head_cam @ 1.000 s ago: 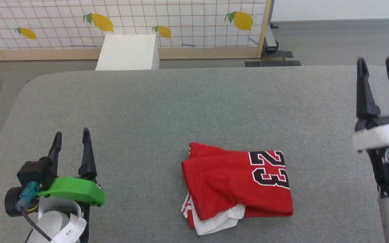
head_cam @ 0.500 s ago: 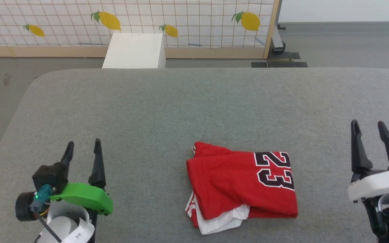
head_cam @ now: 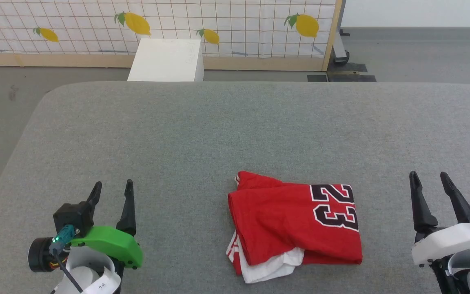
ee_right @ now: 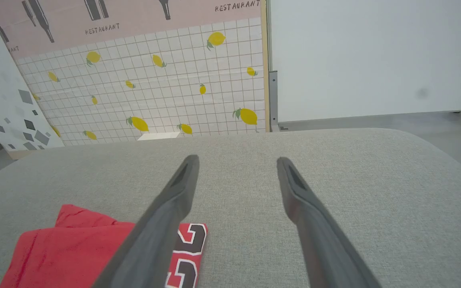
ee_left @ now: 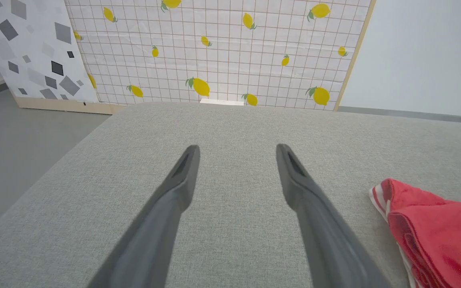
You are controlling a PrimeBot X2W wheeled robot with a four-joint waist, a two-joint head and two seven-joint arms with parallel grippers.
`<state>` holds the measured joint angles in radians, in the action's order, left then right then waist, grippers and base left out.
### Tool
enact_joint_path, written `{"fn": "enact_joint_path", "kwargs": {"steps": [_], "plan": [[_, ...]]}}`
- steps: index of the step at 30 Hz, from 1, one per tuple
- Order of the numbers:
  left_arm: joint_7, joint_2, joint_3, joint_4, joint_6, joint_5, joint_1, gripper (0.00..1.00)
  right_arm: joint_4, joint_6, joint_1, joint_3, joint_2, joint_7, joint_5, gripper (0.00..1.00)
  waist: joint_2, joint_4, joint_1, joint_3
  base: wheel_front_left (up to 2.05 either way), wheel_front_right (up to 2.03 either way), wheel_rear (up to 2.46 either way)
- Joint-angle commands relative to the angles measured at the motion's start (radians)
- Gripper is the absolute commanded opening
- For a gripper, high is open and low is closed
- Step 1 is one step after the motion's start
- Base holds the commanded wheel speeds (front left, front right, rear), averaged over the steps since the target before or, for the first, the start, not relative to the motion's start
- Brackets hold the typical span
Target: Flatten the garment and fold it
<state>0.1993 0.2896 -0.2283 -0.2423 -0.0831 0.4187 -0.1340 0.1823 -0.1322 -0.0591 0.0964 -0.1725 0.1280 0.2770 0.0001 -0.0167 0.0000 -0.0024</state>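
1. While the left hand [head_cam: 113,183] and the right hand [head_cam: 428,174] hover released, fingers spread and holding nothing, the garment [head_cam: 284,220] lies folded on the worktop [head_cam: 218,130] between them, touching neither and nearer the right hand.
2. Its long axis runs from hand to hand: the number [head_cam: 335,204] end points toward the right hand, and the white sleeve [head_cam: 271,269] pokes out at the corner nearer the left hand.

Folded red garment [head_cam: 292,222], number 23 up, white sleeve peeking beneath, near edge
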Motion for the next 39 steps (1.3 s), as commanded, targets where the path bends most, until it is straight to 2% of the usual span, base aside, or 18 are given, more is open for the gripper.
{"fn": "enact_joint_path", "kwargs": {"steps": [1, 32, 35, 39], "plan": [[0.000, 0.007, -0.001, -0.001, 0.003, 0.004, -0.001, 1.00, 0.002, 0.002, 0.011, -0.002, -0.001, -0.002, 0.008, 1.00, -0.0001, 0.000, 0.0000, 0.000, 0.00, 0.00, 0.00], [0.002, 0.014, -0.010, 0.004, -0.016, 0.028, -0.001, 1.00, 0.013, 0.002, 0.002, 0.012, 0.012, -0.024, -0.005, 1.00, -0.0001, -0.007, 0.0000, 0.001, 0.00, 0.00, 0.00], [0.003, 0.017, -0.008, 0.006, -0.018, 0.031, -0.003, 1.00, 0.009, 0.002, -0.018, 0.023, 0.007, -0.058, -0.004, 1.00, -0.0001, -0.009, 0.0000, 0.005, 0.00, 0.00, 0.00], [0.005, 0.019, -0.004, 0.014, -0.024, 0.033, -0.004, 1.00, 0.004, 0.002, -0.088, 0.016, -0.002, -0.201, 0.006, 1.00, -0.0001, -0.016, 0.0000, 0.018, 0.00, 0.00, 0.00]]}}
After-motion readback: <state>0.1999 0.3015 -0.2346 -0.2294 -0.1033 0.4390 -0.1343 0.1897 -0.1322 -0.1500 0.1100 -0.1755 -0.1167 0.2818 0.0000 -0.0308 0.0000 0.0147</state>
